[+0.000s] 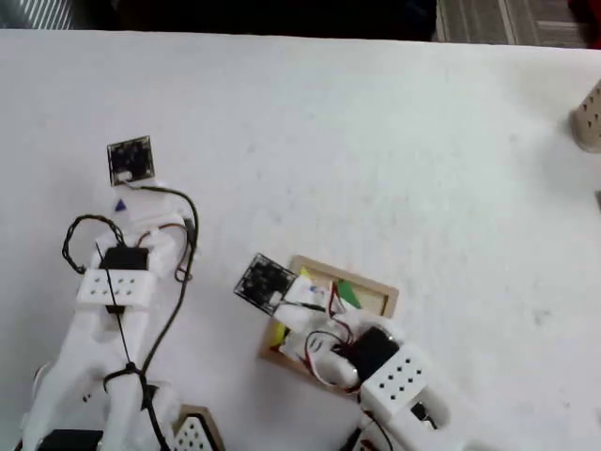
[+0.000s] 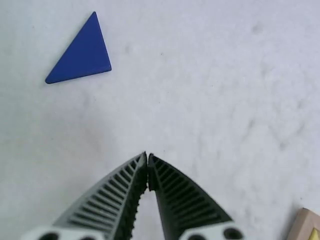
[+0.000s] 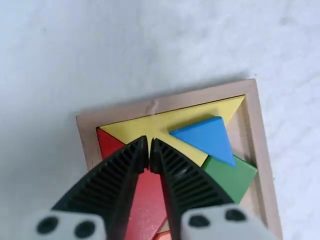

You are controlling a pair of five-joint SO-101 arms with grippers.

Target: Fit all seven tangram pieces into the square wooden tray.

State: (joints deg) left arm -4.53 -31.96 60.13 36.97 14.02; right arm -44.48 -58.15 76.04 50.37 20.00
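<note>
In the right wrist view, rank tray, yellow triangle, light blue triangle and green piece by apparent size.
1. tray
2. yellow triangle
3. light blue triangle and green piece: alike, and green is partly hidden, so unranked.

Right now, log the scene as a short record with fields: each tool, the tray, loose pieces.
left tool: shut, empty, above the table
right tool: shut, empty, over the tray
tray contents: yellow triangle, red piece, green piece; light blue triangle overlaps yellow and green
loose: dark blue triangle on the table
</note>
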